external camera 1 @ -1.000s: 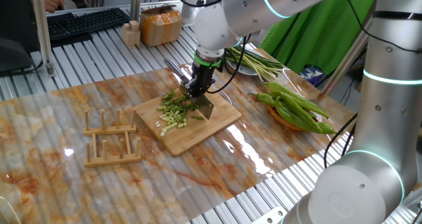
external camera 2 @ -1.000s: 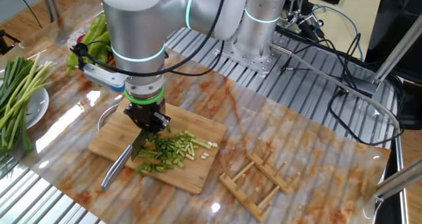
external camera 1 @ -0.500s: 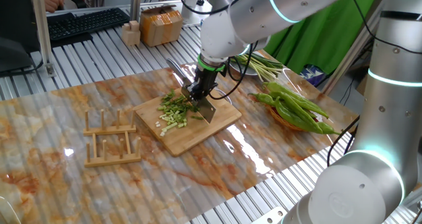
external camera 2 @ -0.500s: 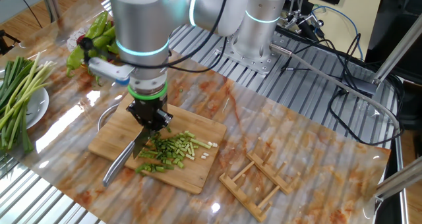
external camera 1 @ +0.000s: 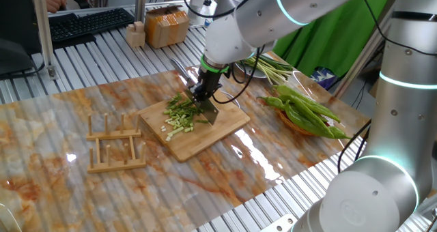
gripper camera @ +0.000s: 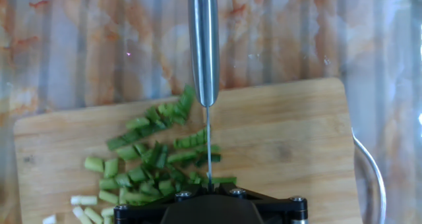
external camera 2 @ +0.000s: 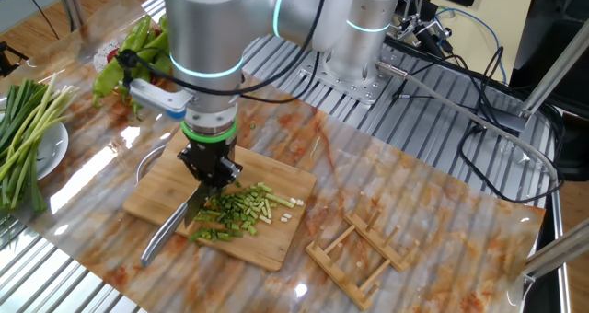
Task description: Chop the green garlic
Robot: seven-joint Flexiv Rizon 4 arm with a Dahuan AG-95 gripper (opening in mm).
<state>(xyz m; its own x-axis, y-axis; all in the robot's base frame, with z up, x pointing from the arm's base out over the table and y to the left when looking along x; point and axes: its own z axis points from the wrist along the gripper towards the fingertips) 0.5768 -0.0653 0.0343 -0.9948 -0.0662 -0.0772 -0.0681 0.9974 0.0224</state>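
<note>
The black two-finger pincer (external camera 2: 211, 170) points straight down over the rectangular light-wood cutting board (external camera 2: 276, 244) and is closed on a steel kitchen knife (external camera 2: 175, 226). Its jaws clamp the blade near the spine. The round steel handle extends off the board edge, over the marbled orange-and-white tabletop (external camera 2: 433, 230). In the hand view the knife (gripper camera: 204, 46) appears edge-on: the handle runs up the frame centre and the thin blade edge stands among the cut pieces.

The green garlic (external camera 2: 235, 212) lies on the board as a loose heap of short pale-green to dark-green bits, directly beside and below the pincer. A few whitish bits (external camera 2: 287, 217) are scattered at the margin of the heap. In one fixed view the heap (external camera 1: 181, 116) occupies the half of the board (external camera 1: 229, 126) towards the rack; the pincer (external camera 1: 202, 94) stands at its edge.

Other items on the tabletop:
- a slotted wooden rack (external camera 1: 115, 145), close beside the board
- glossy curved green peppers (external camera 1: 307, 112)
- long uncut green stalks with whitish ends (external camera 2: 23, 133) on a white plate (external camera 2: 57, 147)
</note>
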